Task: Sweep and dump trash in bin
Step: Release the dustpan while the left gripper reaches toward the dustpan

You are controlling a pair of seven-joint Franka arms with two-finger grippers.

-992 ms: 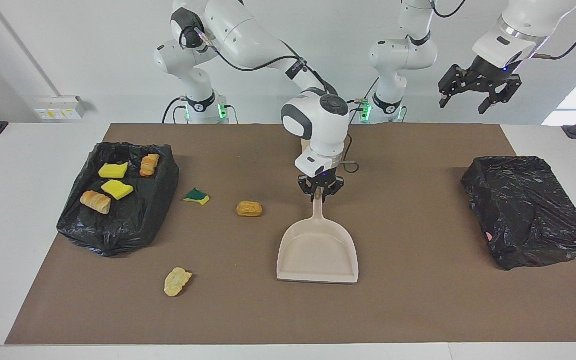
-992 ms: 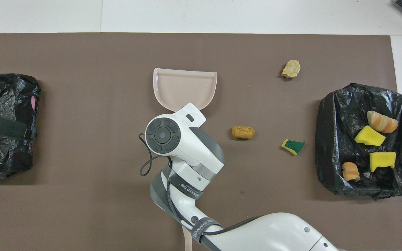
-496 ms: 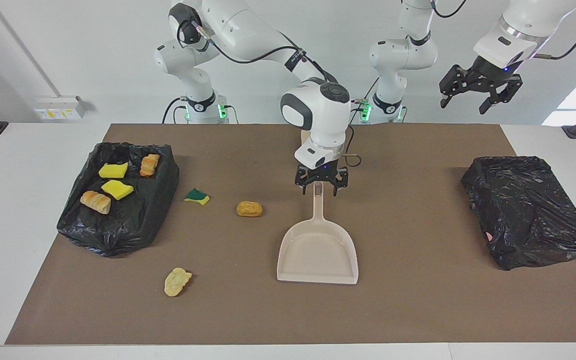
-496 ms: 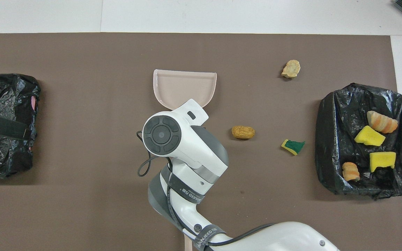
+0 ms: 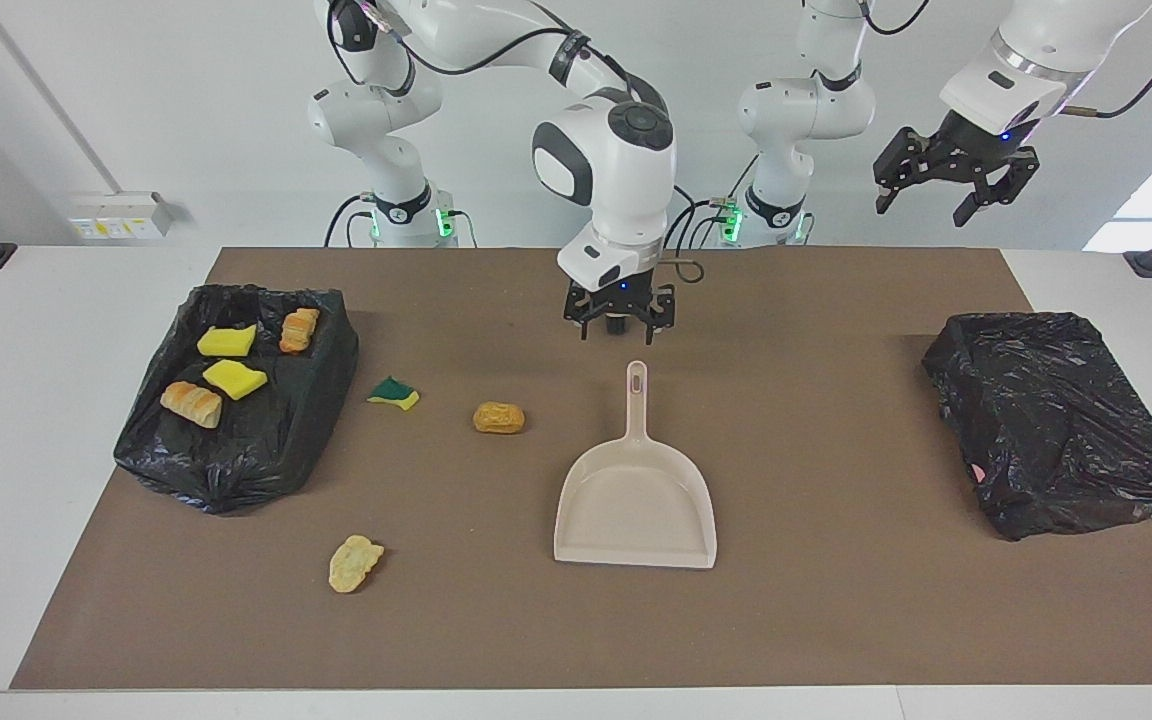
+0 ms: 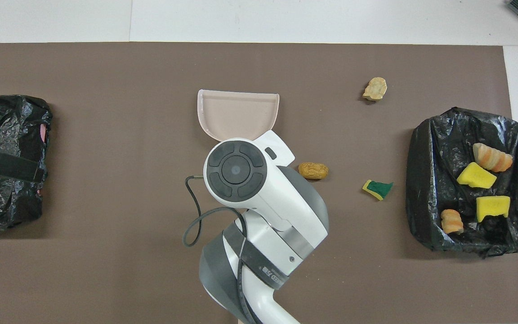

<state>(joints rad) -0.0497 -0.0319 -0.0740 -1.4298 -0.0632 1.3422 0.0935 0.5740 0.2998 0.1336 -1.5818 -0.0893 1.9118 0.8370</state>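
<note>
- Right gripper [image 5: 619, 325], jaws apart and empty, hangs over the dustpan [image 5: 636, 500] handle.
- Left gripper [image 5: 946, 190] waits, jaws apart.
- Four pieces of trash [image 5: 231, 365] lie in the bin [image 5: 236, 460]; three on the table [image 5: 836, 620].

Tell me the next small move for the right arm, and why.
Probably fetch the brush, not in view: the right gripper hangs open above the dustpan, which lies empty on the mat, while three scraps remain loose, the nearest being the nugget.
</note>
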